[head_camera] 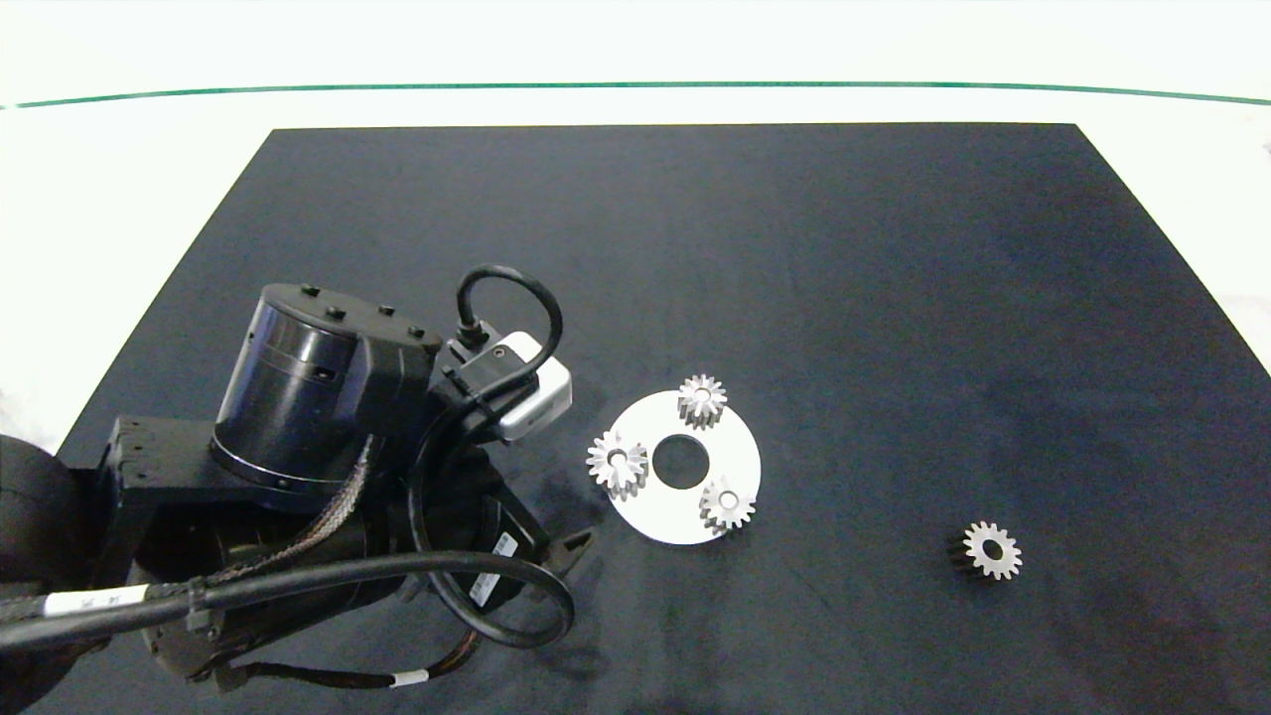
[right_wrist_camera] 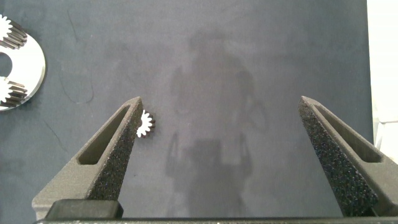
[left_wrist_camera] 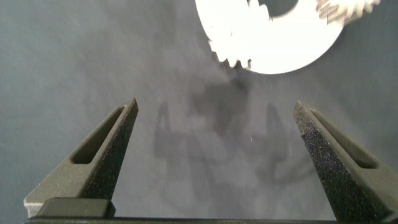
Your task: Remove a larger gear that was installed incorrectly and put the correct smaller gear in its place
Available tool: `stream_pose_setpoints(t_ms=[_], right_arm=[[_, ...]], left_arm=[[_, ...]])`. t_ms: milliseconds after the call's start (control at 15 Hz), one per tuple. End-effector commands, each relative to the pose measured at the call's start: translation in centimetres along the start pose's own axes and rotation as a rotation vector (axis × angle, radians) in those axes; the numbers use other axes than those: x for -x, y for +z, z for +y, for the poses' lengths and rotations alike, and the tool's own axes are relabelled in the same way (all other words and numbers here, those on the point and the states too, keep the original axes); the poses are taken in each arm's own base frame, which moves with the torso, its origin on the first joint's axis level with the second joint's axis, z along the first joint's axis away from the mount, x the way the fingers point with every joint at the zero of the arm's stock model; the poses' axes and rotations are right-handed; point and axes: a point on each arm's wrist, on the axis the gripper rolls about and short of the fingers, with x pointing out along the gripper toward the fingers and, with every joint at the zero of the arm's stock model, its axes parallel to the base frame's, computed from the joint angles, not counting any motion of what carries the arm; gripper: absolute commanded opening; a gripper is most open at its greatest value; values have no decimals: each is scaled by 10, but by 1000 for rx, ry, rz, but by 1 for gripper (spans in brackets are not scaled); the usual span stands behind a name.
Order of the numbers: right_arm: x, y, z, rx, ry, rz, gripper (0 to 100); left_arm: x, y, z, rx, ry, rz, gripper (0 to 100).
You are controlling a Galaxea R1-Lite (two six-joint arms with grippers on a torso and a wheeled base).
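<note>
A white disc (head_camera: 740, 459) lies mid-mat carrying three silver gears. The larger gear (head_camera: 617, 464) sits on its left side, overhanging the rim, bore showing. The smaller gear (head_camera: 991, 549) lies loose on the mat far to the right, open bore up. My left arm (head_camera: 328, 477) reaches in from the left and stops short of the disc. In its wrist view the left gripper (left_wrist_camera: 216, 104) is open over bare mat, with the larger gear's teeth (left_wrist_camera: 231, 55) just ahead. The right gripper (right_wrist_camera: 221, 99) is open above the mat, the smaller gear (right_wrist_camera: 145, 124) peeking beside one finger.
Two narrower gears (head_camera: 702, 400) (head_camera: 728, 504) with pegs in their bores sit on the disc's far and near-right sides around its centre hole (head_camera: 681, 461). The black mat (head_camera: 894, 298) covers a white table. The right arm is outside the head view.
</note>
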Motion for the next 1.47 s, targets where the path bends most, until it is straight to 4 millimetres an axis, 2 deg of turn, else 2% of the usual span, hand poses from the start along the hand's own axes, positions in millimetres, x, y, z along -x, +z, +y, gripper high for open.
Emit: stream_pose_setpoints(t_ms=[67, 333, 733, 1000, 1467], right_arm=[[1, 1, 0, 0, -3, -6, 100], [2, 1, -1, -3, -13, -7, 100], [2, 1, -1, -3, -9, -7, 100], [2, 1, -1, -17, -7, -9, 100], [2, 1, -1, -17, -7, -9, 100]], left_arm=[[-1, 17, -7, -29, -25, 10, 100], [-19, 28, -17, -46, -21, 20, 100], [-43, 33, -28, -57, -21, 46, 100], [-52, 38, -26, -51, -11, 47, 100], [-69, 34, -20, -39, 11, 87, 100]])
